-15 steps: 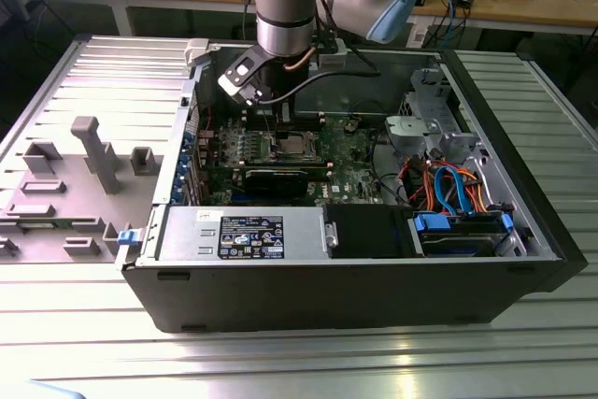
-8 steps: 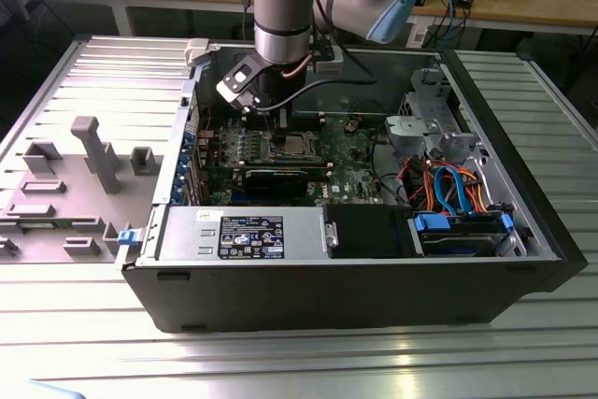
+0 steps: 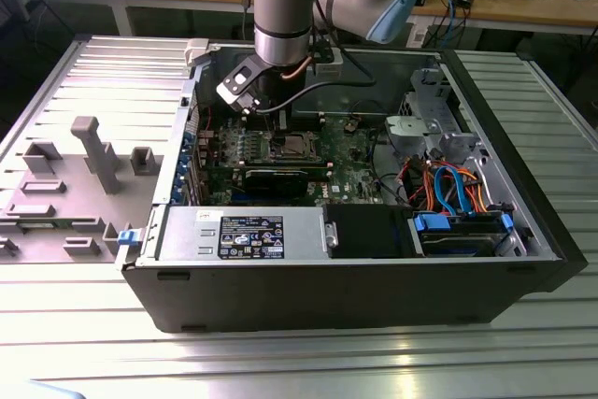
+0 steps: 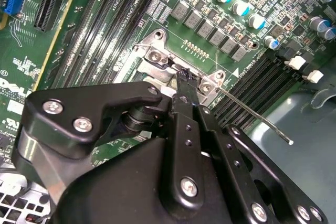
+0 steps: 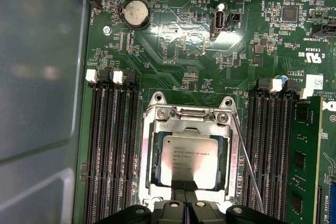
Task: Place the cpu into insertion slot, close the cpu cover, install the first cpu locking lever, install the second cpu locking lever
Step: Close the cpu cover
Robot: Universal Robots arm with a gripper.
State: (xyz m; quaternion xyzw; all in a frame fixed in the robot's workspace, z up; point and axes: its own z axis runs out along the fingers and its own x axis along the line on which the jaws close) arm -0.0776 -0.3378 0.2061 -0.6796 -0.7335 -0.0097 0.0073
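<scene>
Scene: I am looking down into an open computer case (image 3: 374,296), with the arm reaching onto the green motherboard (image 5: 173,51).

Cpu: The cpu (image 5: 190,153) lies flat in the insertion slot (image 5: 145,156), silver top up, between the banks of memory slots (image 5: 113,145).

Cover: The cpu cover (image 5: 190,127) appears to be folded down around the chip, which shows through its window.

Claw: The gripper (image 5: 184,185) has its fingers pressed together with nothing between them. In the first wrist view the tip sits at the edge of the chip and frame. In the second wrist view the gripper (image 4: 181,80) is at the socket's rim, though I cannot tell whether it touches.

Lever: A thin wire locking lever (image 5: 247,171) runs beside the socket and looks unlatched. Its free end (image 4: 289,141) juts out over the case floor.

Handling, cpu: I judge it light and rigid, with a smooth lid that could slip. The contacts beneath are fragile, so hold it by opposite edges.

Handling, cover: Thin, springy sheet metal on a hinge. Press the free edge, never the chip.

Handling, lever: Stiff, springy wire, best taken near the bent end.
</scene>
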